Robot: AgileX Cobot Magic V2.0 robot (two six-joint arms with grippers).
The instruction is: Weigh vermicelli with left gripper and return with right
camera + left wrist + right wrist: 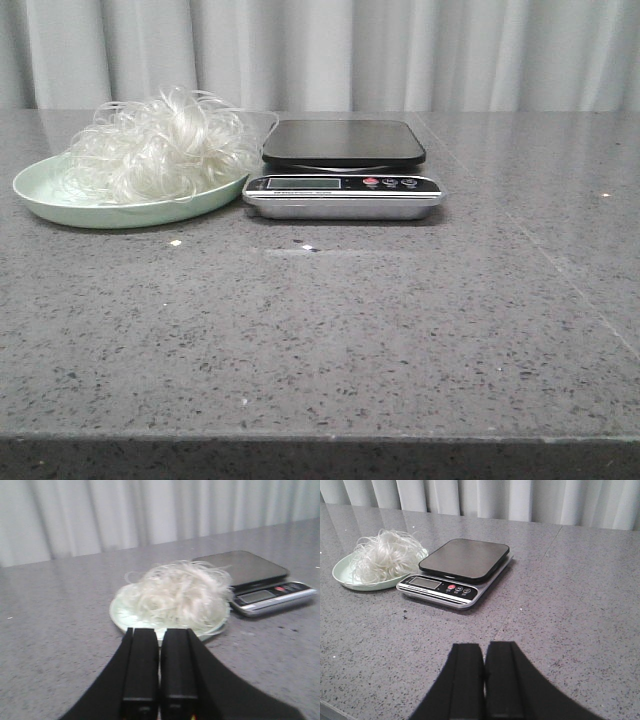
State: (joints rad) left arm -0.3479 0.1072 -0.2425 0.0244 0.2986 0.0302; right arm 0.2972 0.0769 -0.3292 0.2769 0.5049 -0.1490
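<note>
The vermicelli (pixel 155 145) sits heaped in a pale green plate (pixel 40 195) on the grey speckled table (pixel 330 340), at about ten o'clock from the table's middle in the front view. Just beside the plate, at twelve o'clock, stands the kitchen scale (pixel 343 180), its black platform (pixel 343 142) bare.

By that, the weighing has not begun: this looks like the opening step, the left arm's reach for the noodles. The left gripper (pixel 160 680) hovers short of the plate, its fingers (pixel 141 665) drawn together with only a sliver of gap, holding nothing. The right gripper (pixel 484 690) hangs well apart from the scale, fingers likewise nearly closed and empty.

The next move likely calls for the left fingers to spread wide, come down over the nest and close deep enough to lift the springy strands whole (loose ends may trail or snag on the plate rim).

Neither arm shows in the front view. The scale's display (pixel 425 582) is too small to read, the button markings too, and the left wrist view is soft with blur.
</note>
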